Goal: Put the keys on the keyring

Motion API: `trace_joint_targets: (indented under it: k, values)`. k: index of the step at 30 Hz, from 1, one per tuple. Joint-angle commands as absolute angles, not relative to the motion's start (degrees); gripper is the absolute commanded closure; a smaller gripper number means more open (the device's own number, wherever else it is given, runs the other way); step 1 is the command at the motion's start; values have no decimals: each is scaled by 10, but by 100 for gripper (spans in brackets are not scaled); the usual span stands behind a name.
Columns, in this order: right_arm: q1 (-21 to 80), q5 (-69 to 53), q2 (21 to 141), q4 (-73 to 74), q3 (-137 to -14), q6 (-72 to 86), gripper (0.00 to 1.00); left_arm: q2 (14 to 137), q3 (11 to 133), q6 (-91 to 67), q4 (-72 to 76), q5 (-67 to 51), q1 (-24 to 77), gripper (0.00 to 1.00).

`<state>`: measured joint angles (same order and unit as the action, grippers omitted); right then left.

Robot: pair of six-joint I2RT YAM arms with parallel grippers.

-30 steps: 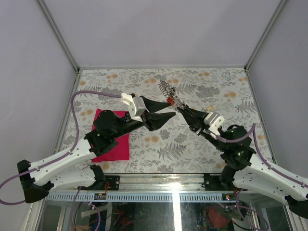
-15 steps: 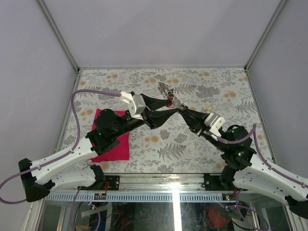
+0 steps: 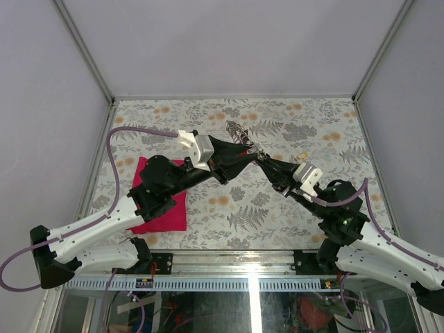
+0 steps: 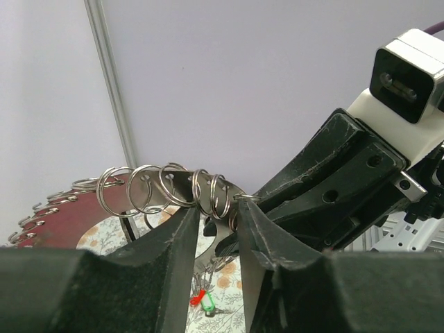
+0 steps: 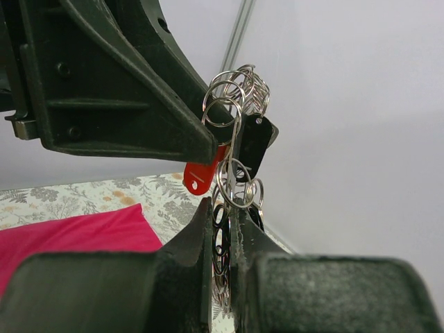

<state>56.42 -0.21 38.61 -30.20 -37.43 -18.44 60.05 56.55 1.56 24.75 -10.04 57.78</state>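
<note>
The keyring (image 3: 238,130) is a chain of silver split rings held in the air between my two grippers over the middle of the table. My right gripper (image 3: 262,159) is shut on its hanging rings (image 5: 223,239). A red tag (image 5: 201,177) and a black tag (image 5: 253,142) hang on the rings just above these jaws. My left gripper (image 3: 251,154) meets it tip to tip. Its jaws (image 4: 218,211) stand a narrow gap apart, with the ring chain (image 4: 163,191) draped across their tips. Keys with red and green heads (image 4: 201,300) show low through that gap.
A magenta cloth (image 3: 163,208) lies on the floral table (image 3: 312,125) under the left arm. It also shows in the right wrist view (image 5: 76,232). Grey walls with metal posts (image 3: 87,55) close in the table.
My left gripper has moved right and forward to the keyring, and its wide jaws have narrowed. The right gripper has held the rings nearly still.
</note>
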Motion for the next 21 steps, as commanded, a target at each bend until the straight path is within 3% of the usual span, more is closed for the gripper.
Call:
trace_joint_targets:
  k: [1, 14, 16, 21]
  values:
    - [566, -13, 380, -349, -410, -179, 100, 600, 588, 17, 291, -87, 581, 73]
    - [567, -12, 374, -345, -412, -179, 100, 599, 581, 10, 287, -70, 581, 100]
    - [566, -13, 373, -341, -413, -179, 99, 597, 582, 10, 281, -69, 581, 100]
    - [567, -30, 360, -298, -418, -179, 85, 593, 600, 26, 222, -74, 580, 100]
